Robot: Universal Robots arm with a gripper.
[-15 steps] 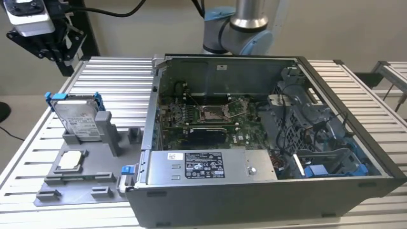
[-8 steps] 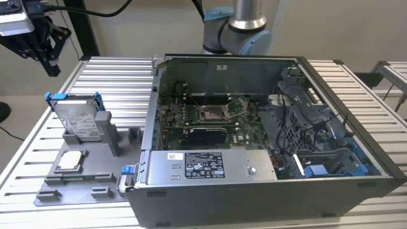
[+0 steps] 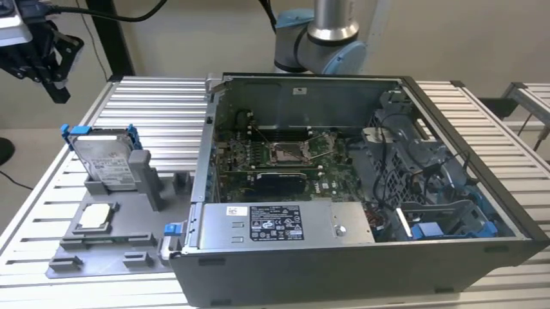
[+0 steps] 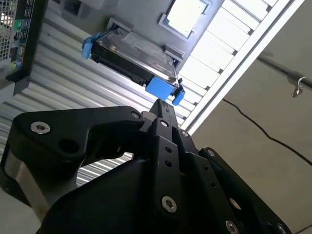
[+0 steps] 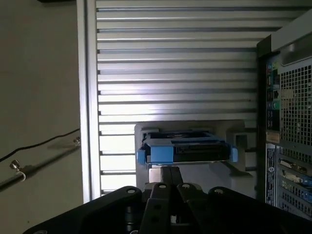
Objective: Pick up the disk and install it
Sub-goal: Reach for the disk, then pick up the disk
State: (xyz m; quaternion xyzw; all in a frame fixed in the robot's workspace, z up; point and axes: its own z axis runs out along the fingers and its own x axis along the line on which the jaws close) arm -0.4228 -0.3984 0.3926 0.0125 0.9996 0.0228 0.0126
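The disk (image 3: 103,154) stands upright on edge in a slot of the grey holder (image 3: 120,248) on the exterior view's left, its white label and blue carrier showing. It appears end-on in both wrist views (image 4: 131,56) (image 5: 187,148), blue frame toward the camera. My black gripper (image 3: 58,95) hangs in the air well above the disk and its grey holder. Its fingers (image 4: 163,107) (image 5: 170,170) sit pressed together, holding nothing, and are apart from the disk.
An open computer case (image 3: 344,261) fills the table's middle and right, with motherboard, power supply and a blue-tabbed drive bay (image 3: 429,228). A small square silvery chip (image 3: 94,215) lies on the grey holder. The slatted table (image 3: 154,103) edge and a floor cable (image 5: 44,144) lie beside it.
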